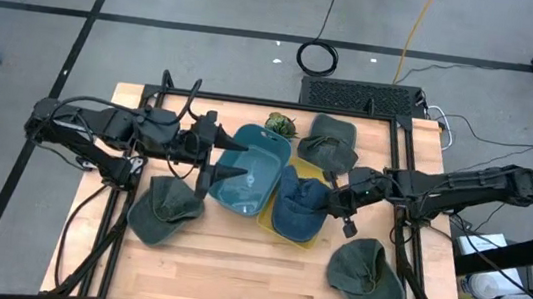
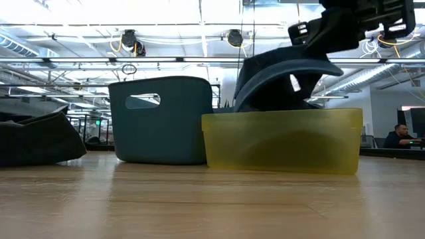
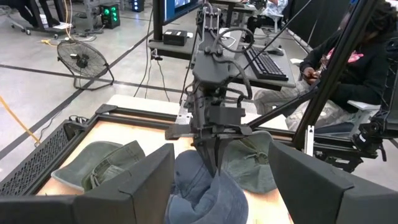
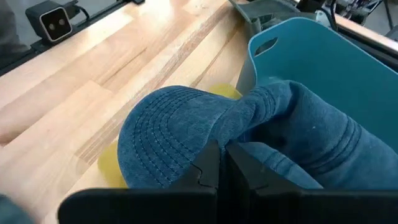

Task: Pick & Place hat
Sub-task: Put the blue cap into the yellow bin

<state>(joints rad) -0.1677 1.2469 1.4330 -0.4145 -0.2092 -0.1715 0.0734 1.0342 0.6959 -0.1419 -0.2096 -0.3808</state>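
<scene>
A blue denim hat [image 1: 298, 206] sits over the yellow bin [image 1: 275, 233], with my right gripper [image 1: 339, 192] shut on it. In the low view the blue hat [image 2: 282, 83] arches above the yellow bin [image 2: 282, 141], and its lower part is hidden behind the bin wall. My left gripper [image 1: 237, 160] hovers open over the teal bin [image 1: 249, 173] and touches nothing. Three green hats lie flat on the table: one near the left [image 1: 164, 208], one at the far side [image 1: 330, 142], one near the right [image 1: 365, 276]. My right gripper [image 4: 222, 163] pinches a bunched fold of the blue hat's crown [image 4: 252, 130], just behind the brim [image 4: 163, 127], between its two fingers. The fingers come from the table's right, slanting down. The hat hangs below them into the yellow bin; whether it touches the bin floor is hidden.
The teal bin [image 2: 161, 119] stands right beside the yellow bin. A small green-brown object [image 1: 280, 124] lies at the far side of the table. Bare wood lies along the near edge [image 1: 251, 289]. A person sits beyond the table [image 3: 367, 56].
</scene>
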